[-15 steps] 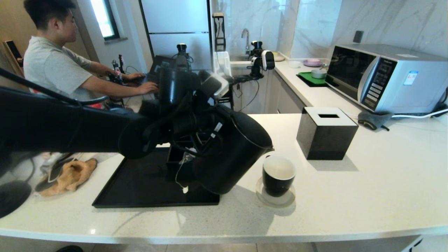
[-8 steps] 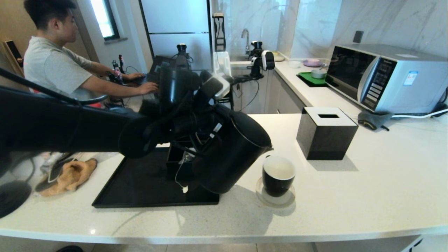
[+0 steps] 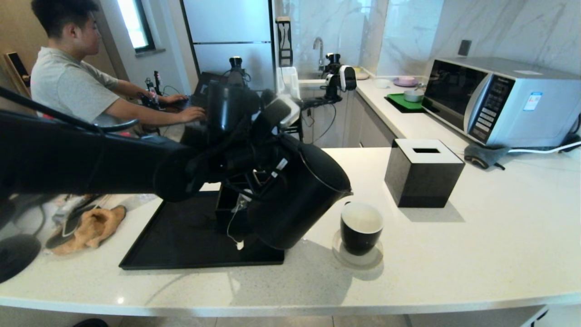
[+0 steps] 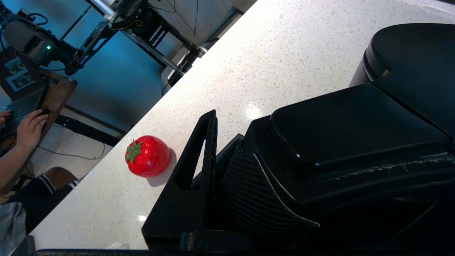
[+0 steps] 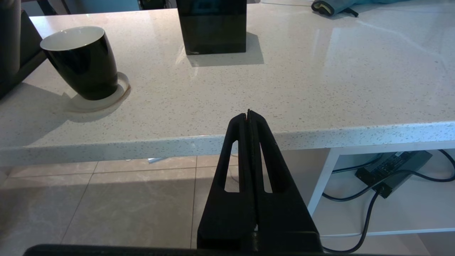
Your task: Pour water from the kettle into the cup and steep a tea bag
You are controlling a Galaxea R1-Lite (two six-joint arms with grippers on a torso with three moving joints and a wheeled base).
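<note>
My left gripper [image 4: 227,131] is shut on the handle of the matte black kettle [image 3: 299,209]. It holds the kettle above the counter, tilted with its spout [image 3: 348,192] toward the cup [image 3: 361,227]. The spout sits just left of the cup's rim and above it; no stream shows. The cup [image 5: 83,64] is glossy black with a white inside and stands upright on a clear coaster [image 3: 358,261]. A thin white string with a small tag [image 3: 239,245] hangs behind the kettle over the tray; the tea bag's pouch is hidden. My right gripper [image 5: 249,113] is shut and empty, below the counter's front edge.
A black tray [image 3: 181,245] lies left of the kettle. A black cube tissue box [image 3: 422,175] stands behind the cup to its right, with a microwave [image 3: 499,100] farther back. A red tomato [image 4: 147,156] sits on the counter. An orange cloth [image 3: 91,227] lies at left.
The kettle has eased slightly up and to the left, its spout drawing a little away from the cup. The cup and my right arm have not moved.
</note>
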